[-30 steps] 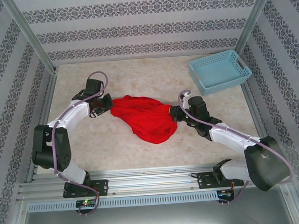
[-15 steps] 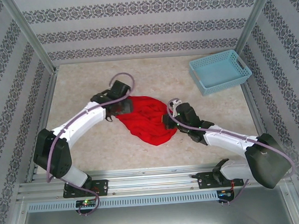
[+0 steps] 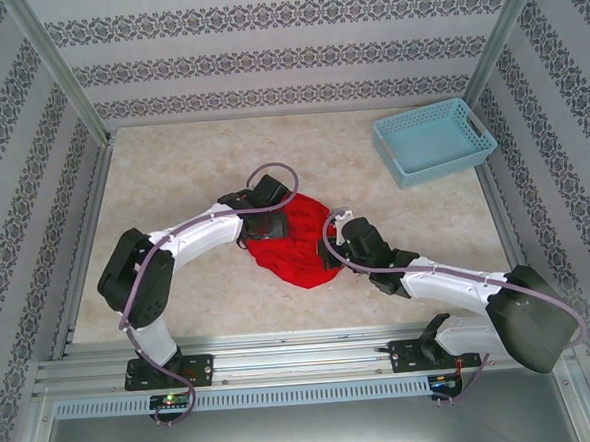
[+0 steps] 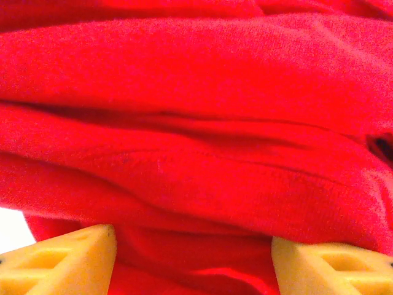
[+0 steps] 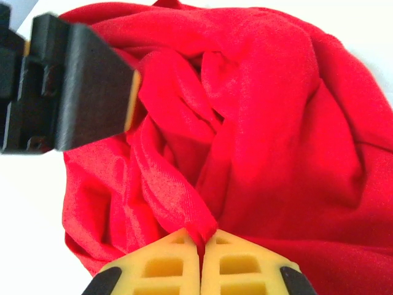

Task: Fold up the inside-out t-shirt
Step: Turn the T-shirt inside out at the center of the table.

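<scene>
The inside-out t-shirt (image 3: 295, 253) lies bunched in a red heap at the middle of the table. My left gripper (image 3: 277, 222) hovers just over its left side. In the left wrist view the yellow fingers (image 4: 61, 258) stand wide apart and open, with red folds (image 4: 196, 123) lying between and beyond them. My right gripper (image 3: 337, 244) sits at the heap's right edge. It is shut on a narrow fold of the shirt (image 5: 184, 203), pinched at the fingertips (image 5: 201, 243). The left gripper's black-and-yellow finger (image 5: 80, 86) shows at the upper left of the right wrist view.
A light blue plastic basket (image 3: 433, 139) stands at the back right corner. Patterned walls and metal posts close in the table (image 3: 172, 168) on three sides. Bare tabletop lies to the left of and behind the shirt.
The left gripper has opened and swung right over the shirt. The right gripper has pulled its fold leftward, and the shirt has bunched into a smaller heap.
</scene>
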Available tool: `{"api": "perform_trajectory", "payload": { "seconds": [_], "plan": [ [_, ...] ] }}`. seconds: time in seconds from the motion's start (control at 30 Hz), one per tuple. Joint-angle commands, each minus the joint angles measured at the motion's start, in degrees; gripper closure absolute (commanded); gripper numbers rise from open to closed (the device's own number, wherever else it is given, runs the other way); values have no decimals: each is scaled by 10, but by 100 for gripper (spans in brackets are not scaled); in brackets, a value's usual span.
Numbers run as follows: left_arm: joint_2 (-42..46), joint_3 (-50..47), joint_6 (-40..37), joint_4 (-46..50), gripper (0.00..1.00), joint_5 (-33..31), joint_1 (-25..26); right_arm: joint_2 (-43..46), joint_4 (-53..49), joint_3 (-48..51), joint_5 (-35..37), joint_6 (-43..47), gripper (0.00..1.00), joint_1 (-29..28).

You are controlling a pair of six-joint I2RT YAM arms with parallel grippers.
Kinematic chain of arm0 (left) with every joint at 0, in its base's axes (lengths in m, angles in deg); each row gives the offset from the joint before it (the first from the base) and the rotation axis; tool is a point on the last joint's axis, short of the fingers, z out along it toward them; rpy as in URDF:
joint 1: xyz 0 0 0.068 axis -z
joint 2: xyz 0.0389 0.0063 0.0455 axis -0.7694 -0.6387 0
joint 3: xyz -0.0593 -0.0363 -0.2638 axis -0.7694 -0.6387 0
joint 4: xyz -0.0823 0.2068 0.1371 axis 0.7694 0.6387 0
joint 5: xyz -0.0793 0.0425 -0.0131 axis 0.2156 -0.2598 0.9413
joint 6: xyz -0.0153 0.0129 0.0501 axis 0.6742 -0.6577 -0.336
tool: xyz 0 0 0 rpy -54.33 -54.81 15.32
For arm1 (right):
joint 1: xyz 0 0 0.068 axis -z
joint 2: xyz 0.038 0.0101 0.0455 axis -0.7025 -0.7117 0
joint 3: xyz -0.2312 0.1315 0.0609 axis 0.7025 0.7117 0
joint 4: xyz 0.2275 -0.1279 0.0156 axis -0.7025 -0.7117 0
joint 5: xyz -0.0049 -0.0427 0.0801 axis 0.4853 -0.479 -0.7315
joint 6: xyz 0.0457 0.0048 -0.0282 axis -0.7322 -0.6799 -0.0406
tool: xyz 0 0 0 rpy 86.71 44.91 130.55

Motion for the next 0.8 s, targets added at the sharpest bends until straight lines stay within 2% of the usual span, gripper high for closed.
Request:
{"api": "perform_trajectory", "payload": {
  "seconds": [0.0, 0.2, 0.27, 0.37, 0.5, 0.6, 0.77],
  "plan": [
    [-18, -11, -6, -85, 39, 74, -7, 12, 20, 13, -10, 18, 100, -12],
    [-22, -41, -16, -98, 72, 88, -8, 11, -1, 0, -10, 24, 99, -16],
    [-1, -69, -20, -114, 84, 93, -9, 15, -21, -14, -9, 32, 93, -14],
    [49, -123, -24, -157, 98, 103, -9, 22, -58, -45, -11, 51, 76, -7],
    [130, -217, -11, -233, 100, 106, -9, 17, -125, -106, -20, 71, 60, 12],
    [174, -268, -1, -276, 100, 105, -9, -14, -141, -150, -46, 71, 55, 24],
    [231, -320, -1, -327, 100, 102, -9, -126, -167, -236, -96, 69, 54, 25]
  ]
}}
